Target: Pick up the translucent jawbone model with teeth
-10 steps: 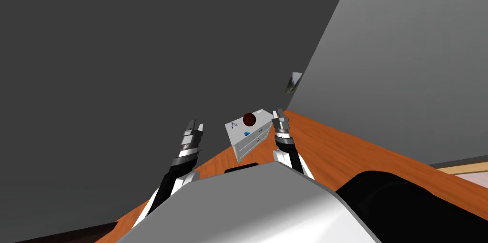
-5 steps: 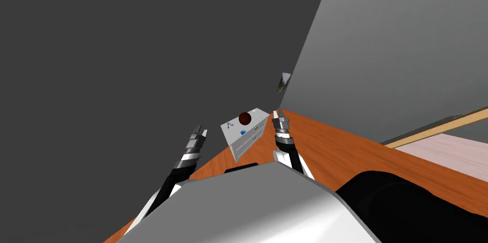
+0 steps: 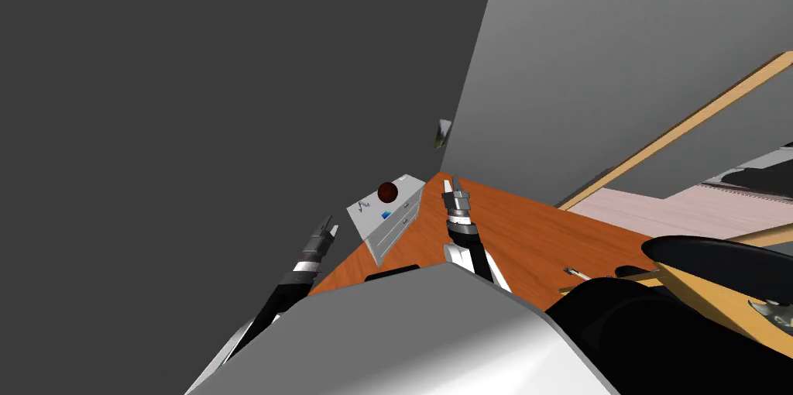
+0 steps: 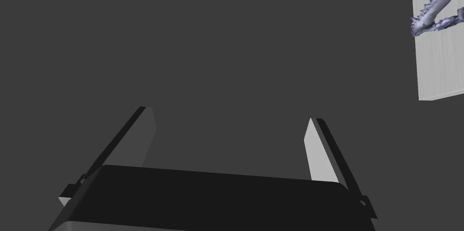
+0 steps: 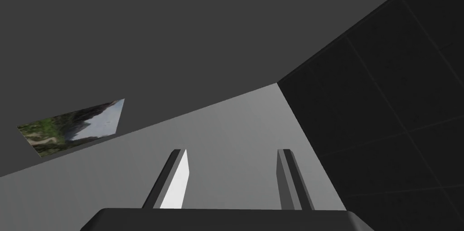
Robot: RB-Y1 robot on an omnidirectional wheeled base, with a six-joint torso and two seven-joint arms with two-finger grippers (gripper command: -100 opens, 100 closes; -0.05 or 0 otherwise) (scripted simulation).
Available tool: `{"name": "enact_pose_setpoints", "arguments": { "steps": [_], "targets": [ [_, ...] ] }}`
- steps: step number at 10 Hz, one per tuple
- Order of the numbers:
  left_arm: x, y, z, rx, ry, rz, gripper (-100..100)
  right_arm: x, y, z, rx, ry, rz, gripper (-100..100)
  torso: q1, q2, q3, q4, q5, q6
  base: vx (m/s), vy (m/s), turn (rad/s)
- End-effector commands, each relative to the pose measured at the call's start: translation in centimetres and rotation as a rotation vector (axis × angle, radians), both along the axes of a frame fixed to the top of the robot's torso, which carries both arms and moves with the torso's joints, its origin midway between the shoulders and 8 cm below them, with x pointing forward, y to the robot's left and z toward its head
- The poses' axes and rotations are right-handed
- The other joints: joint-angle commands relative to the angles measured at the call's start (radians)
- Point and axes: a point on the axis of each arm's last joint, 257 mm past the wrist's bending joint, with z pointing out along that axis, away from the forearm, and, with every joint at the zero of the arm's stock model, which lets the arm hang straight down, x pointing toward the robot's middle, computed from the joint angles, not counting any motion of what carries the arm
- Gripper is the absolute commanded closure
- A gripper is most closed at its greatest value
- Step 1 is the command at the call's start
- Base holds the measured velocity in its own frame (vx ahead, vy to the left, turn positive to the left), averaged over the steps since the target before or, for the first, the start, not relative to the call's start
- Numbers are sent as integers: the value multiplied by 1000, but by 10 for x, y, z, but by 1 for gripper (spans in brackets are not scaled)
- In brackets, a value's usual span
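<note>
My left claw (image 4: 229,114) is wide open, its two blades standing well apart with nothing between them and a flat dark grey wall (image 4: 204,38) ahead. The jawbone model (image 4: 432,13), pale violet-blue with a row of small pointed teeth, lies ahead of this claw and out to its right, well outside the right-hand finger (image 4: 319,151) and not touching it. It rests on the white top of a low drawer cabinet (image 4: 437,69), close to the edge that faces my left claw.

From the head view, the cabinet stands on an orange-brown floor (image 3: 511,228), in the corner where the dark wall meets a lighter grey one, ahead of my two claws and between them. On its top a dark red ball (image 3: 387,192) sits farther from my left claw than the jawbone model does, and a small blue thing (image 3: 385,214) lies between the two, near the drawer side; I cannot tell what it is.

My right claw (image 5: 232,151) is held out short of the cabinet and to its right, its blades parted and empty.
</note>
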Motion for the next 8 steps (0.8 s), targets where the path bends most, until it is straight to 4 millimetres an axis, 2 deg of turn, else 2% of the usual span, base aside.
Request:
{"name": "enact_pose_setpoints", "arguments": {
  "steps": [1,2,4,5,6,8],
  "targets": [
    [-10,3,-18,2,42,-10,-100,0,0,0,0,0,0,0,0,0,0,0,0,0,-18,-7,-119],
    [-17,11,-38,2,101,-14,-100,0,0,0,0,0,0,0,0,0,0,0,0,-1,-10,-16,-165],
    [-35,28,-79,-2,219,-9,-100,0,0,0,0,0,0,0,0,-1,-1,0,0,0,-12,-30,-404],
    [-36,29,-79,5,221,-14,-100,0,0,0,0,0,0,0,0,-1,-1,0,0,0,-7,-13,-117],
    [-47,40,-98,8,281,-9,-100,0,0,0,0,0,0,0,0,-1,-1,0,0,-1,-2,-15,-219],
    [-72,65,-133,13,397,12,-100,0,0,0,0,0,0,0,0,-2,-1,0,0,0,6,-21,-440]
  ]
}}
